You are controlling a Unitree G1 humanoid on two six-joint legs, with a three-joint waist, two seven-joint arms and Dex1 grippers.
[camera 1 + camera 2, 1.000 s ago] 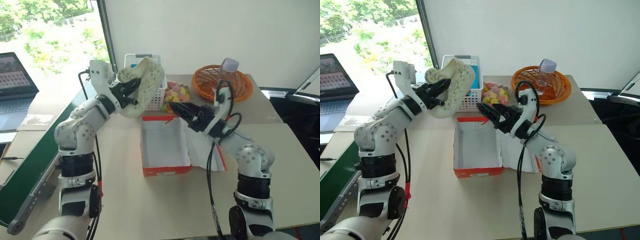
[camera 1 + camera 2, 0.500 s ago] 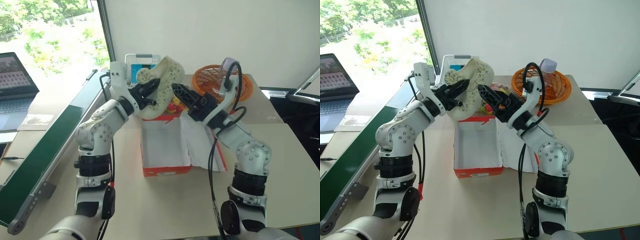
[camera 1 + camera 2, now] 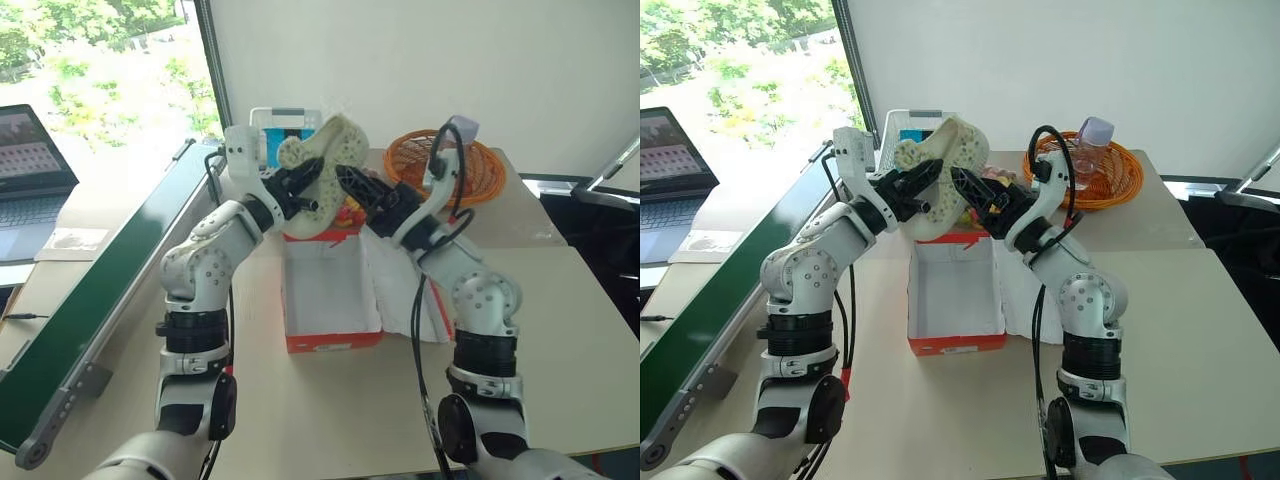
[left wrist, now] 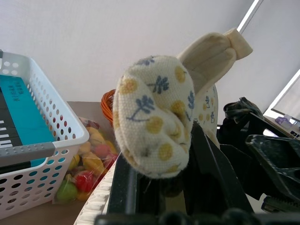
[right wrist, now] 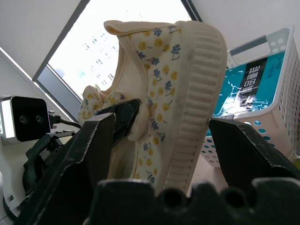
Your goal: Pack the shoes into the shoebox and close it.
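A: Above the far end of the shoebox: one shoe, cream fabric with small yellow and blue flowers and a ribbed sole, held up in the air. Status?

B: Left gripper clamped on the shoe. Right gripper just beside it, its fingers spread to either side of the sole, not pressed on it.

A: Shoebox?

B: Red-orange, open, pale inside, on the table between the arms, lid lying to its right.

A: Items per view?

B: Head views: white lattice basket on the far side, orange basket far right with a bottle in it, laptop far left. Left wrist view: the bag of coloured fruit beside the white basket, and a padded flap of the shoe up close. Right wrist view: the sole's ribbing and the left gripper's fingers inside the shoe.
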